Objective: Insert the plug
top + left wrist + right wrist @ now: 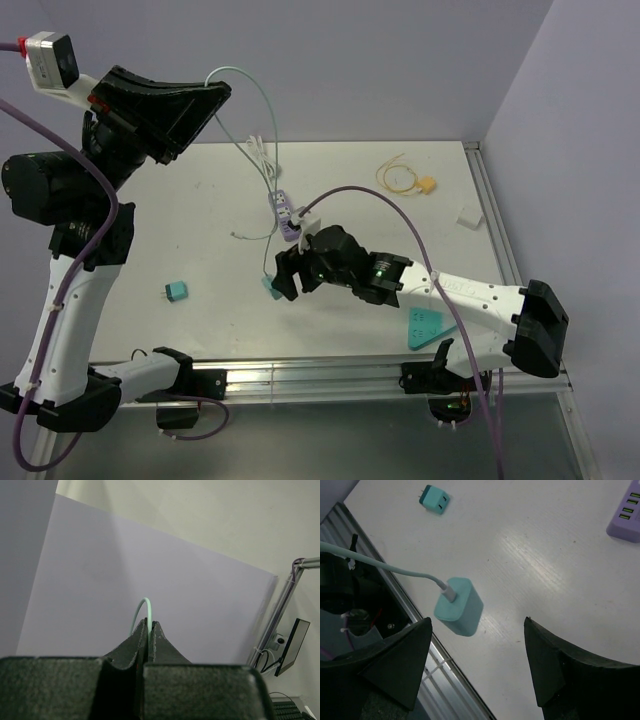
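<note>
The plug (427, 184), small and yellow-tan, lies on its looped yellow cable (397, 176) at the back right of the table, away from both grippers. The purple power strip (284, 215) (627, 512) sits mid-table. My left gripper (213, 97) (148, 622) is raised high at the back left, shut on a thin pale green cable (142, 605). That cable runs down to a teal charger block (268, 287) (458, 606). My right gripper (296, 277) (477, 622) is open just in front of the strip, with the teal block near its left finger and untouched.
A second teal adapter (178, 291) (435, 499) lies at the front left. A white block (469, 216) sits at the right edge and a teal triangular piece (427, 327) near the front rail. The strip's white cord (262, 155) trails to the back. The metal table edge (427, 640) is some way in front of the right gripper.
</note>
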Controlling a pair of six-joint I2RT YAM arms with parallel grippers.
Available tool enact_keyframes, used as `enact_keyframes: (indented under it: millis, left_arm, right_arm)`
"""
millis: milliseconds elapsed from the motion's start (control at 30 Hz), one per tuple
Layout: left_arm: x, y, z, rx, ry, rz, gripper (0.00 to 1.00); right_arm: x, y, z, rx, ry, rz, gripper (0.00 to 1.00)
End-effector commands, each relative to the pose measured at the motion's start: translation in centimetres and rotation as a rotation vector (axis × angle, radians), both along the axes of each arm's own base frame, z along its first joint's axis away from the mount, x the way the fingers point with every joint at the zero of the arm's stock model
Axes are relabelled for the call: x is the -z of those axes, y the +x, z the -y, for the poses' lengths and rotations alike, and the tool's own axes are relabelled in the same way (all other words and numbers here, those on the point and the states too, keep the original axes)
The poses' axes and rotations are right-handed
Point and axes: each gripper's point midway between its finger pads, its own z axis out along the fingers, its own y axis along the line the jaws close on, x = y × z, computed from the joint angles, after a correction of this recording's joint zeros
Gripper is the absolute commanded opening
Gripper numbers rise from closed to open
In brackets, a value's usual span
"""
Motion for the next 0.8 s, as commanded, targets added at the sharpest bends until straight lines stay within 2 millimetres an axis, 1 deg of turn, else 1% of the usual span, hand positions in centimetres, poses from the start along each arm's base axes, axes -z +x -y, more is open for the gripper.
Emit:
enact_keyframes:
  millis: [0, 67, 133, 167, 200, 267, 333, 367, 433, 467, 500, 533, 567, 700, 767]
  left_arm:
    - [-0.5, -0.3, -0.5, -0.024, -0.034, 0.016, 0.0]
    - [-0.5, -0.2, -0.5, -0.033, -0.037, 0.016, 0.0]
    - [-0.4, 0.0, -0.3, -0.036, -0.031, 0.009, 0.0]
    - [-0.6, -0.1, -0.3, -0.036, -0.029, 0.013, 0.0]
    - [-0.4, 0.1, -0.2, -0.034, -0.023, 0.007, 0.0]
    - [-0.3, 0.2, -0.1, -0.029, -0.024, 0.001, 0.0]
    - [-0.2, 0.3, -0.1, -0.026, -0.032, -0.003, 0.0]
    - [-0.3, 0.2, -0.1, -0.021, -0.035, -0.005, 0.0]
    - [-0.4, 0.1, 0.1, -0.008, -0.04, -0.007, 0.0]
    - [-0.5, 0.1, 0.2, -0.003, -0.041, -0.008, 0.0]
    - [-0.5, 0.0, 0.3, 0.002, -0.042, -0.008, 0.0]
    - [-0.7, -0.1, 0.3, 0.006, -0.043, -0.006, 0.0]
    - [-0.9, -0.2, 0.3, 0.008, -0.044, -0.001, 0.0]
    - [-0.9, -0.3, 0.8, 0.019, -0.032, -0.002, 0.0]
    - [-0.8, -0.2, 0.8, 0.015, -0.029, -0.005, 0.0]
  right_arm:
    - [-3.2, 0.4, -1.5, 0.054, 0.101, 0.024, 0.81]
    - [-2.9, 0.6, -1.8, 0.063, 0.082, 0.037, 0.81]
    - [-2.8, 0.0, -2.1, 0.051, 0.071, 0.06, 0.82]
    - [-3.2, -0.4, -2.3, 0.042, 0.086, 0.072, 0.82]
    - [-3.0, -0.9, -2.5, 0.022, 0.088, 0.073, 0.82]
    - [-2.7, -1.1, -2.6, 0.016, 0.08, 0.069, 0.83]
    - [-2.3, -0.7, -2.5, 0.042, 0.054, 0.079, 0.83]
    - [-1.6, -0.5, -2.5, 0.051, 0.026, 0.08, 0.83]
    - [-0.9, 0.1, -2.2, 0.091, -0.003, 0.101, 0.83]
    - [0.0, 0.5, -2.1, 0.108, -0.031, 0.103, 0.83]
    - [-0.1, 0.8, -2.1, 0.122, -0.04, 0.112, 0.83]
    - [0.1, 1.5, -1.8, 0.153, -0.062, 0.131, 0.83]
    - [0.6, 1.7, -1.9, 0.159, -0.081, 0.139, 0.83]
    - [1.0, 2.1, -2.3, 0.141, -0.107, 0.177, 0.83]
    - [1.4, 2.1, -2.6, 0.117, -0.127, 0.187, 0.81]
